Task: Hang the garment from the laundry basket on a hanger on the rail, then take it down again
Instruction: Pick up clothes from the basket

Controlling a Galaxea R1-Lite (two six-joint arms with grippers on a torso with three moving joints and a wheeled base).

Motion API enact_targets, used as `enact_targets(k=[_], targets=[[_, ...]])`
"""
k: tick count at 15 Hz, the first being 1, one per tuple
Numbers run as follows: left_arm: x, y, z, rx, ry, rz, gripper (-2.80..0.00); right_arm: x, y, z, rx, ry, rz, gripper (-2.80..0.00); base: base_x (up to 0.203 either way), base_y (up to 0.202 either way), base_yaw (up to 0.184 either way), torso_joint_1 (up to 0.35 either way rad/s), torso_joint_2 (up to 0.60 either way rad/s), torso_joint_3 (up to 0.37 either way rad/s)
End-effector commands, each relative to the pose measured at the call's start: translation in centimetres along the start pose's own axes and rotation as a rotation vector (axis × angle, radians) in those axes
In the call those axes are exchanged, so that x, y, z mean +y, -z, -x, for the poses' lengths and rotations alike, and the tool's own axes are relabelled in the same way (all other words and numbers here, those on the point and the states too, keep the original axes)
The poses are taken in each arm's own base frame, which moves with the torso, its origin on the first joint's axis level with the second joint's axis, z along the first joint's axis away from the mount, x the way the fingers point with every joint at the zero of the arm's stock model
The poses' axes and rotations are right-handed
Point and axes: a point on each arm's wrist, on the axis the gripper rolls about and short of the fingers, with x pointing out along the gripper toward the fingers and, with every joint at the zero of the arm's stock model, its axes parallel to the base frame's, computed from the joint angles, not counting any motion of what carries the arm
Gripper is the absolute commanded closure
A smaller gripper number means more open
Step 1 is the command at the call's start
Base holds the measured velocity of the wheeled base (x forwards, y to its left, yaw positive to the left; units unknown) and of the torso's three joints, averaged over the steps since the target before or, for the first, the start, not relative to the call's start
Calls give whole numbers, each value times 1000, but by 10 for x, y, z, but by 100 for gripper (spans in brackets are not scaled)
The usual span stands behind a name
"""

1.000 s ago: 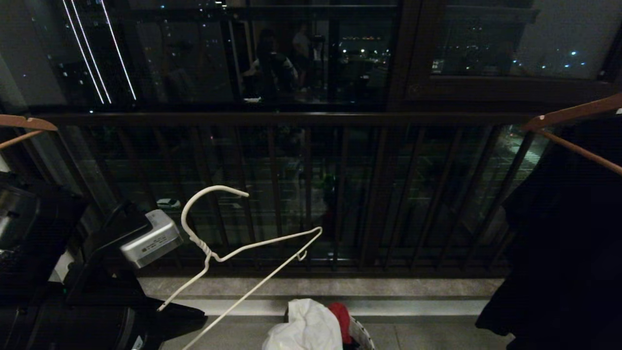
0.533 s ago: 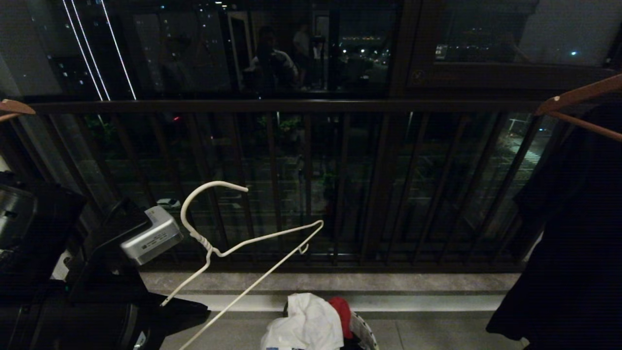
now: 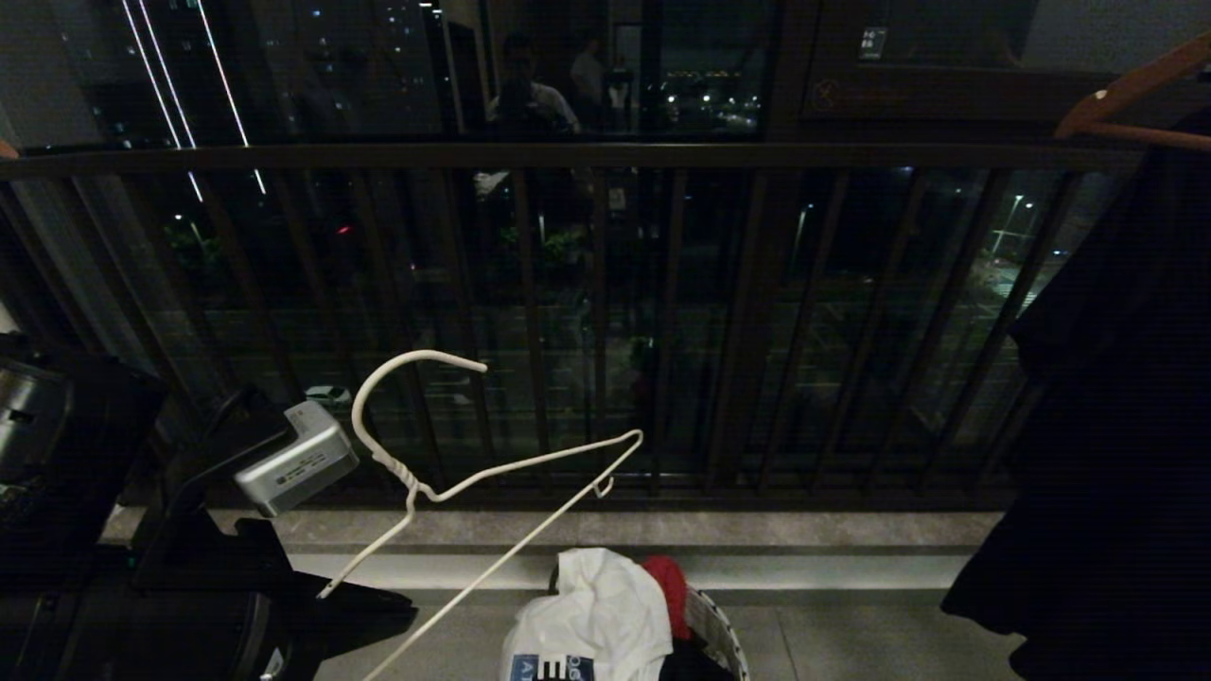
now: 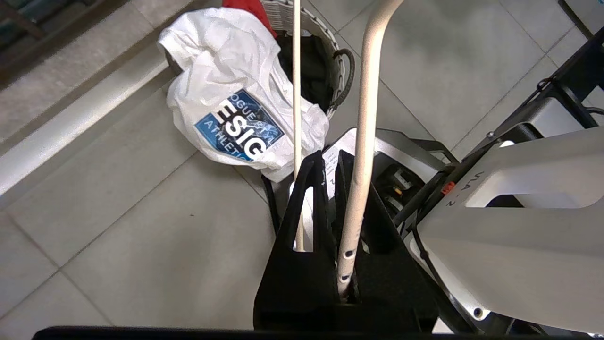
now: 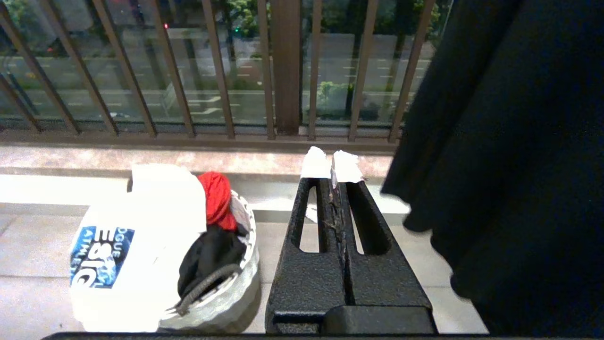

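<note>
A: Hanger [image 3: 445,487] status? Take the laundry basket [image 4: 336,71] as the landmark.

B: Left hand [image 4: 330,163] is up and to the left of the basket, well above the floor, its jaws pinching the thin white wire hanger by the shoulder wire. The hook [image 3: 402,374] curves upward; the frame slants toward the basket without touching it.

A: Right hand [image 5: 331,163]?

B: Just right of the basket, level, aimed at the balustrade [image 5: 278,71]. Fingers pressed together, nothing between them; white pads at the tips.

A: Garment [image 4: 236,94]?

B: White T-shirt, draped over the basket's left side and spilling onto the floor, blue chest graphic facing up. Red cloth [image 5: 216,198] and dark cloth [image 5: 212,257] lie inside the basket beside it.

A: Surroundings?

B: Pale tiled floor [image 4: 118,212] under the basket, a raised stone sill [image 3: 757,534] beyond it, then dark vertical bars and night glass. Large black garment [image 5: 509,165] hangs to the basket's right on a brown wooden hanger [image 3: 1135,95].
</note>
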Motion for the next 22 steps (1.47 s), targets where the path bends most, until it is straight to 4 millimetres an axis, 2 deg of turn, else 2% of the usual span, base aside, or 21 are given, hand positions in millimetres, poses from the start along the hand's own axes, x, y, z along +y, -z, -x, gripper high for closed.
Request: enact_targets(k=[1,6,13,22], targets=[[0,0,0,3,3,1,0,0,0,0,2,1,0,0,0,0,0,-220,532,315],[-2,1,7,-24,5,-10,0,0,0,0,0,1,0,0,0,0,0,-200,507,306],[-3,1,7,-24,26,-9,0,0,0,0,2,1,0,0,0,0,0,-162,479,315],[-3,2,6,-21,33,-8,0,0,0,0,1,0,0,0,0,0,0,-88,434,344]])
